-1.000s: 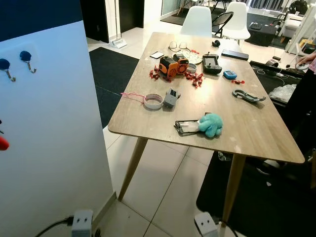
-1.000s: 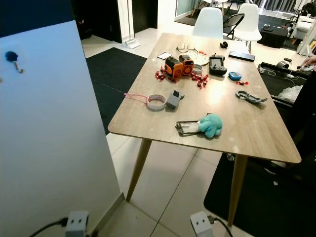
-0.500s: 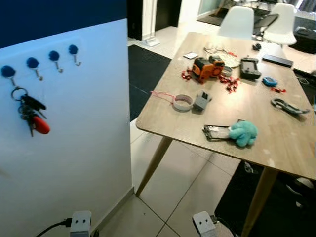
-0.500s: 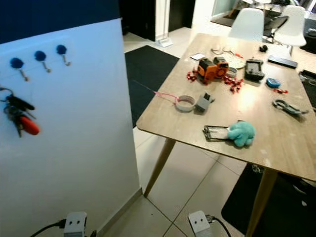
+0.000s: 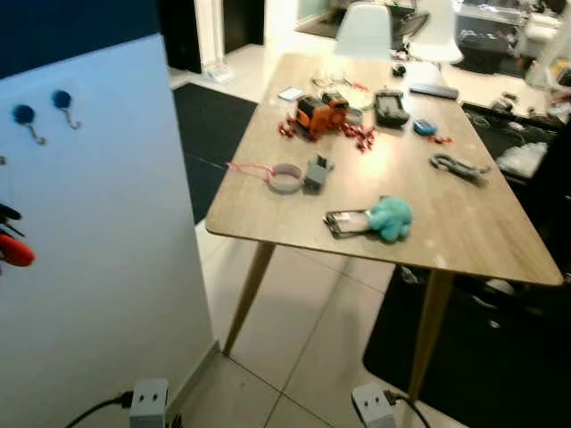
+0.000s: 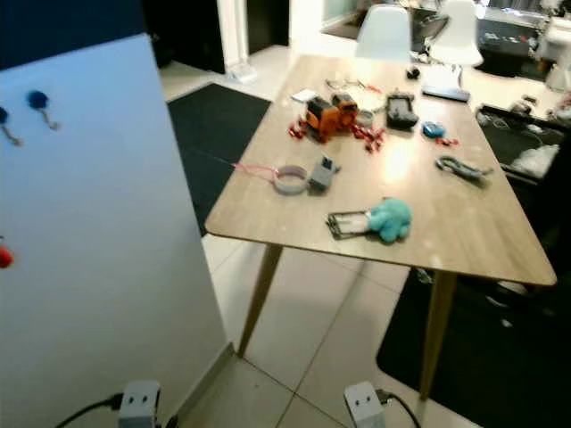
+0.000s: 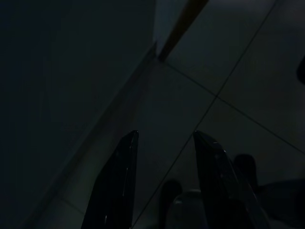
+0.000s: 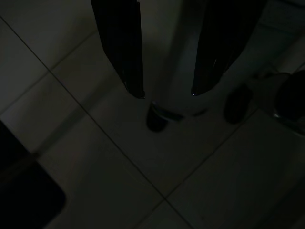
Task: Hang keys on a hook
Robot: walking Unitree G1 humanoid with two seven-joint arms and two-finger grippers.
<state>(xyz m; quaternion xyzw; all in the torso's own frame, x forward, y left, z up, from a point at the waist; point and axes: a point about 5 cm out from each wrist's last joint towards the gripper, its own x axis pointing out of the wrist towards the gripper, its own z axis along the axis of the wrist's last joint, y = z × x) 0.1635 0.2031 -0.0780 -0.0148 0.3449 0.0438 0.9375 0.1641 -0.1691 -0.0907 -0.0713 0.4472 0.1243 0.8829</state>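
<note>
A white board stands at my left with blue hooks near its top. A bunch of keys with a red fob hangs against the board at the picture's left edge; its hook is cut off by the frame. My left gripper hangs low over the dark floor tiles, open, nothing between its fingers. My right gripper also hangs over the tiles, open and empty.
A wooden table stands ahead to the right, carrying a teal plush, a tape roll, an orange device and small clutter. White chairs stand behind it. Black mats lie beside it. Tiled floor lies between board and table.
The camera has swung back to the right since half a second ago, so the board's hooks and the hanging keys slid to the left edge. The table's objects have not moved.
</note>
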